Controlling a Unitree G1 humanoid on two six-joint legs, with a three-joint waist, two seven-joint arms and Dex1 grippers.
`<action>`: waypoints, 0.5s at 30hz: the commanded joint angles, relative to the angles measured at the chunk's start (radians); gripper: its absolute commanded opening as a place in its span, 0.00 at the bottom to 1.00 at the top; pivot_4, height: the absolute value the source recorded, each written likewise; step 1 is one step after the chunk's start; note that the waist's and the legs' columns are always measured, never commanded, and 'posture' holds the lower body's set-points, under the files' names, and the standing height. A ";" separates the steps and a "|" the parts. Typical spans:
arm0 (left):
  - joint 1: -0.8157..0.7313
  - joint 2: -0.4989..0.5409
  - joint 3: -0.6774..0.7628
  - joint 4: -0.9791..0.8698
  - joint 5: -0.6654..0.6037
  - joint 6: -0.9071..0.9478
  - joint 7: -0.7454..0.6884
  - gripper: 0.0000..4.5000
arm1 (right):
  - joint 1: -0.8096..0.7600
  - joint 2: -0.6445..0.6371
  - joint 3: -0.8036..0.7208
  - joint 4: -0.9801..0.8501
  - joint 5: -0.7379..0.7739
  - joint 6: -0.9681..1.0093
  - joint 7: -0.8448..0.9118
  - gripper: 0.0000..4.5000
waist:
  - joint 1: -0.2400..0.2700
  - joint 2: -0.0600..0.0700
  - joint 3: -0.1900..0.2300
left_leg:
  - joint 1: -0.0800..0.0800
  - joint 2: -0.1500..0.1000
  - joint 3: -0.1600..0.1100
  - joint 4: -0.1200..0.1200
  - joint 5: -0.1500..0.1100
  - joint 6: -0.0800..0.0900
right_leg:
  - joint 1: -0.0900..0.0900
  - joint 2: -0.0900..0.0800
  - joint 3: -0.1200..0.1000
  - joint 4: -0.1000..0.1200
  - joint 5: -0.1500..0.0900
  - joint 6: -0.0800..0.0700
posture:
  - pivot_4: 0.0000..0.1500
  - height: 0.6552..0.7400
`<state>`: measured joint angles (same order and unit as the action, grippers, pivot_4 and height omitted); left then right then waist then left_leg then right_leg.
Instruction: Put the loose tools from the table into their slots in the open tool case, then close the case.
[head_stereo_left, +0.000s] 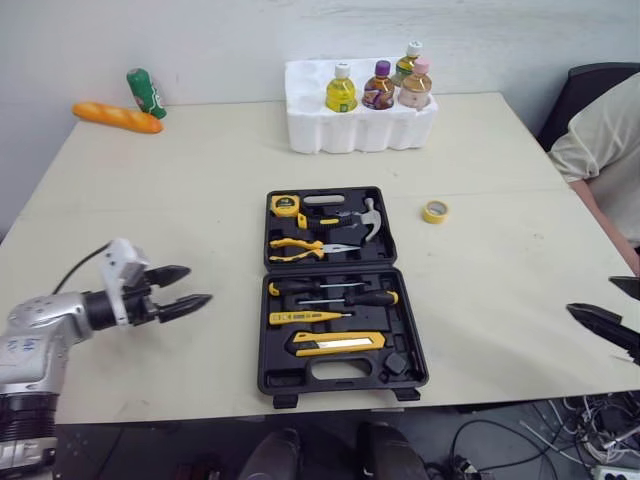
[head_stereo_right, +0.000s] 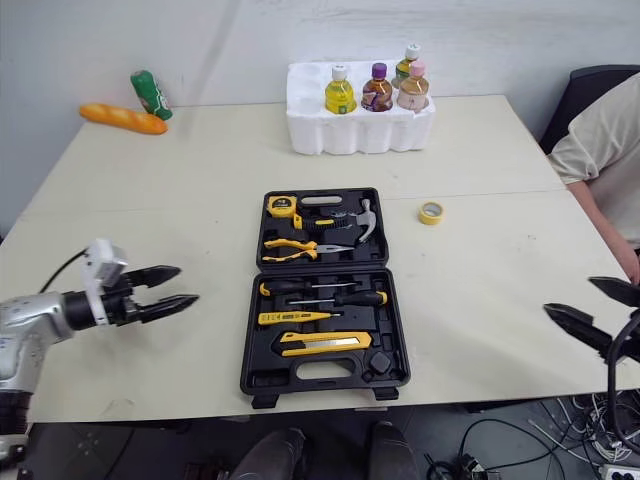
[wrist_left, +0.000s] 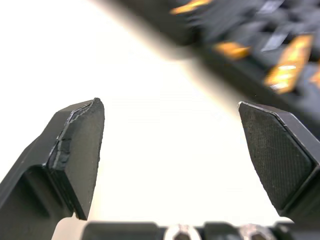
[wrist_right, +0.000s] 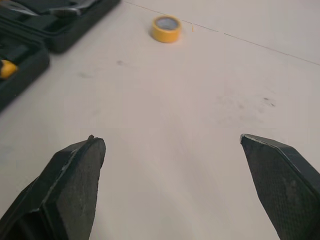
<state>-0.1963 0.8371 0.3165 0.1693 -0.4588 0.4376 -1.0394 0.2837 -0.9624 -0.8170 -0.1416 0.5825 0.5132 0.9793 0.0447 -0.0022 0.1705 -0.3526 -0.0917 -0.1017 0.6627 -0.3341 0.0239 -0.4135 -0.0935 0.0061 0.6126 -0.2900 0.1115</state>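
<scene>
The open tool case (head_stereo_left: 340, 290) lay flat in the middle of the surface (head_stereo_left: 180, 190). Both halves faced up. I saw a tape measure (head_stereo_left: 285, 206), hammer (head_stereo_left: 367, 218) and pliers (head_stereo_left: 300, 248) seated in the far half. Screwdrivers (head_stereo_left: 340, 297) and a yellow utility knife (head_stereo_left: 338, 343) sat in the near half. One loose yellow tape roll (head_stereo_left: 435, 211) sat on the surface just right of the case's far half. My left end effector (head_stereo_left: 198, 284) hovered left of the case, released, its fingers spread and pointing toward it. My right end effector (head_stereo_right: 568, 296) hung at the surface's right edge, also released, well apart from the roll. At the far side stood a white foam tray (head_stereo_left: 360, 130) of bottles. A baguette (head_stereo_left: 117, 117) and a green can (head_stereo_left: 146, 92) lay at the far left corner. A person's arm (head_stereo_left: 605, 130) showed at the right.
</scene>
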 joint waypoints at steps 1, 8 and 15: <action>0.006 0.012 0.060 -0.031 -0.011 -0.019 0.030 0.99 | -0.063 -0.045 0.004 0.065 -0.025 -0.049 0.021 1.00 | 0.001 0.000 0.000 | 0.000 0.000 0.000 0.000 0.000 0.000 | 0.000 0.000 0.000 0.000 0.000 0.000 | 1.00 0.97; -0.043 -0.026 -0.010 -0.264 -0.092 0.078 0.037 0.99 | -0.319 -0.151 0.266 0.143 -0.058 -0.103 0.138 1.00 | -0.017 0.002 0.001 | 0.000 0.000 0.000 0.000 0.000 -0.001 | 0.000 0.000 0.000 0.000 0.000 0.000 | 1.00 0.97; -0.319 -0.117 -0.140 -0.442 -0.220 0.232 0.086 0.99 | -0.928 -0.100 0.753 0.378 -0.262 -0.103 0.228 1.00 | -0.040 0.004 0.004 | -0.002 0.000 0.000 0.000 0.001 -0.002 | -0.003 0.001 -0.001 0.000 0.000 0.001 | 1.00 0.97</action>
<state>-0.4946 0.7203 0.1858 -0.2390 -0.6474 0.6486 -0.9611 -0.5977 -1.0728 -0.1178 0.1794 0.3761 0.4201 1.1855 0.0050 0.0013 0.1741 -0.3549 -0.0905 -0.1014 0.6623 -0.3330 0.0207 -0.4169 -0.0921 0.0055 0.6126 -0.2899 0.1117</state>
